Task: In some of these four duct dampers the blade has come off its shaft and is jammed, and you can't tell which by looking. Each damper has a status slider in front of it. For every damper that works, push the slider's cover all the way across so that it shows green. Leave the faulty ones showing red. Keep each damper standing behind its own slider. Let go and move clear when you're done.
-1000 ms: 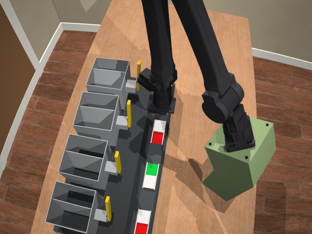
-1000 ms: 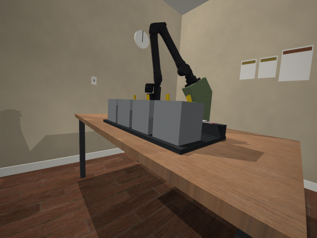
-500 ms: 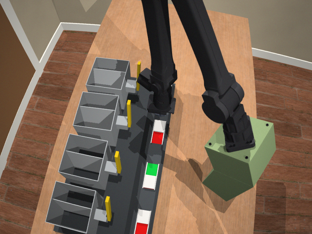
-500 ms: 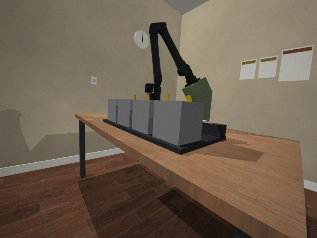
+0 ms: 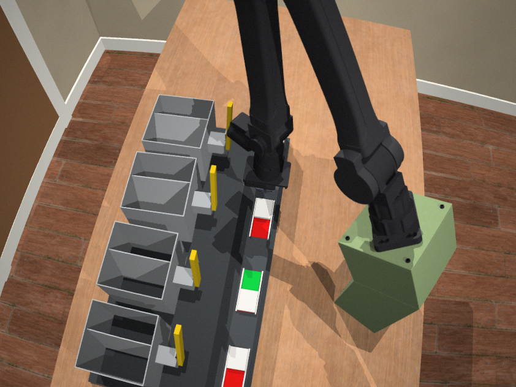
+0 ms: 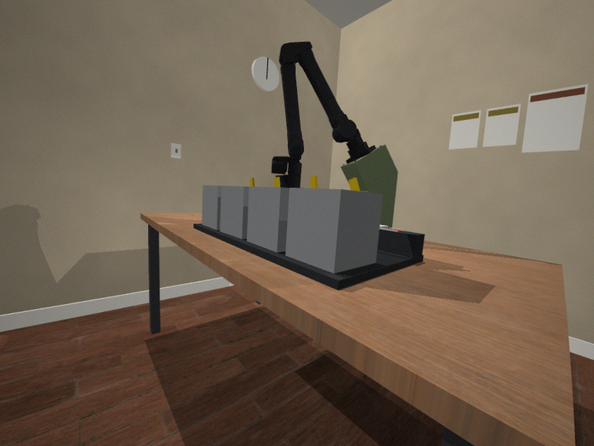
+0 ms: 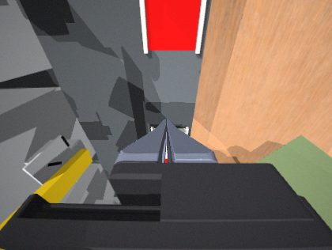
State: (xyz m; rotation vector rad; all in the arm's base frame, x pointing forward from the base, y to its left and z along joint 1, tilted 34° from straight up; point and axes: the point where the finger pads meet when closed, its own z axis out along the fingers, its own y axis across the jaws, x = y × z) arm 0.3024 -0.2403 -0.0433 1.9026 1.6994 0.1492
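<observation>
Our end effector (image 5: 265, 190) (image 7: 166, 124), fingertips together, reaches down at the far end of the red-and-white slider (image 5: 261, 218) (image 7: 173, 25).

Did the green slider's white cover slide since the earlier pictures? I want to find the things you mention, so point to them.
No. In the top view, the white cover (image 5: 249, 300) sits at the same end of its slider frame (image 5: 260, 283), with green (image 5: 251, 280) showing beside it.
</observation>
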